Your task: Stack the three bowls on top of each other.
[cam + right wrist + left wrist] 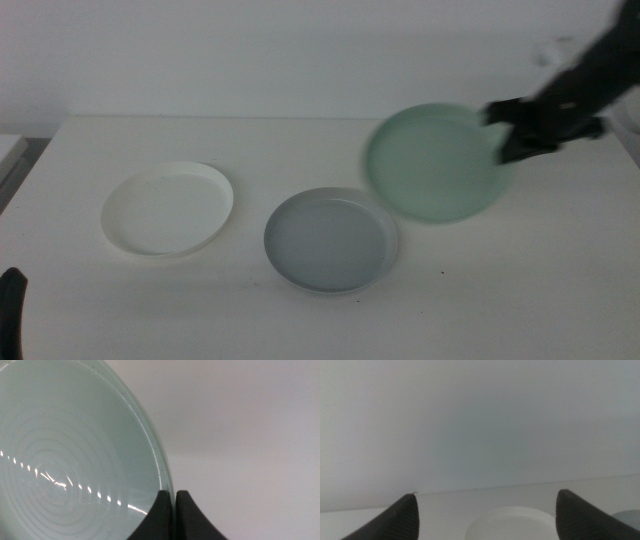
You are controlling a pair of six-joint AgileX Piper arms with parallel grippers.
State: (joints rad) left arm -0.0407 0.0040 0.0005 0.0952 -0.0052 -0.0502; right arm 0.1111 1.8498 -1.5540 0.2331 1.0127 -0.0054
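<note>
Three shallow round bowls, one per colour. Nearest, at 6 o'clock on the white surface (520, 280), sits the grey bowl (330, 240); the white bowl (167, 209) lies at 9 o'clock. The left hand (485, 515) waits, spread. Farthest, at 2 o'clock, the right hand (505, 135) pinches the pale mint green bowl (435, 163) by its rim; the middle and right wrist views show that grip.

White bowl (167, 209) lies flat near the table's left edge. Grey bowl (329, 239) lies flat, centre-front. Mint green bowl (436, 162) is raised and tilted, right of the grey one.
</note>
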